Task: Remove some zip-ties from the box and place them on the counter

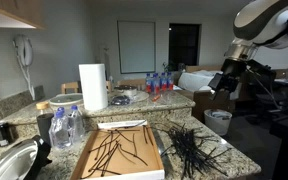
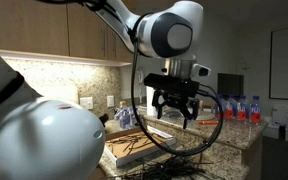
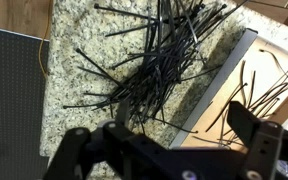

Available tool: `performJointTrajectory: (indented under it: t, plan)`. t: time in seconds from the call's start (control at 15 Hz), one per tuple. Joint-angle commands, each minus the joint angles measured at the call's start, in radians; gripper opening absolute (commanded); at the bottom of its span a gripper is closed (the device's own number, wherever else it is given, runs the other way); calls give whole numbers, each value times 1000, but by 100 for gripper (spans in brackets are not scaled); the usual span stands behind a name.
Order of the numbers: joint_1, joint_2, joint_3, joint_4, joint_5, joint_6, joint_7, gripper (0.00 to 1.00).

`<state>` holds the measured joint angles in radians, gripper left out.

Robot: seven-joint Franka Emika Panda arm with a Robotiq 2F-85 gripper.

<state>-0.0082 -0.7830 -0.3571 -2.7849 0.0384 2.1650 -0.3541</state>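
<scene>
my wrist view shows zip-ties (image 3: 154,60) heaped on the counter (image 3: 74,60) beneath my gripper (image 3: 169,148); in an exterior view the gripper (image 2: 174,110) hangs wide open, empty.

In an exterior view, the box (image 1: 88,152) sits on the counter (image 1: 230,161), loose zip-ties (image 1: 119,152) inside it. A zip-tie pile (image 1: 194,150) lies just right. Water bottles (image 1: 64,125) stand left, the paper towel roll (image 1: 93,87) behind.

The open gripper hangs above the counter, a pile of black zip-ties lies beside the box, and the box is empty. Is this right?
No: the box is not empty; zip-ties lie in it, as an exterior view shows. The gripper is open and the pile lies beside the box.
</scene>
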Motion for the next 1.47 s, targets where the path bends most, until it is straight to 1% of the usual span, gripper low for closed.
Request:
performJointTrajectory:
  t: [0.0,0.6,0.67,0.73,0.8,1.07,1.33,1.4]
  plan:
    - [-22,6,22,2,20,-4,-15,100]
    - [-22,6,22,2,20,-4,-15,100]
    - [-19,9,28,2,23,6,-8,100]
    - [6,12,38,2,43,4,-4,100]
    - [15,13,50,3,47,8,-1,100]
    - [103,38,146,3,127,60,46,100]
    - [213,122,286,2,203,187,134,100]
    - [256,160,329,2,234,241,169,100]
